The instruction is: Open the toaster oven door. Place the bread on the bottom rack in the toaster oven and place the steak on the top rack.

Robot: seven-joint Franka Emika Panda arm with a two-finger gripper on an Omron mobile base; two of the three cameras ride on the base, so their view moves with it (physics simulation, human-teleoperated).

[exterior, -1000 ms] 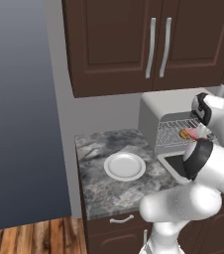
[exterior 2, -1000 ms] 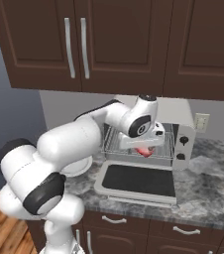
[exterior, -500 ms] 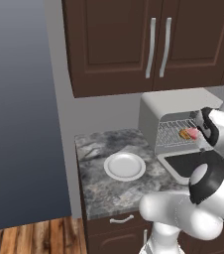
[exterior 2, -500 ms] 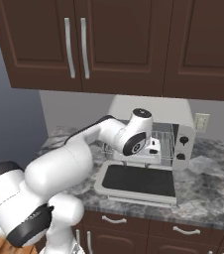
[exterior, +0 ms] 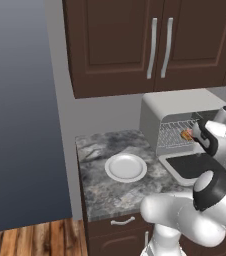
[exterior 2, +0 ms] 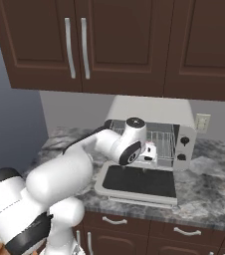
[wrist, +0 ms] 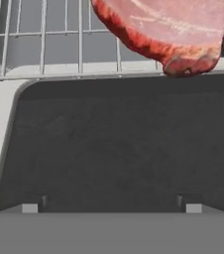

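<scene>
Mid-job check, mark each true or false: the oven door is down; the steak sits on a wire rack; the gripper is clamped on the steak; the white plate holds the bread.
1. The toaster oven door is down. True.
2. The steak lies on a wire rack. True.
3. The gripper is clamped on the steak. False: its jaws are open, holding nothing.
4. The white plate holds the bread. False: the plate is bare.
</scene>
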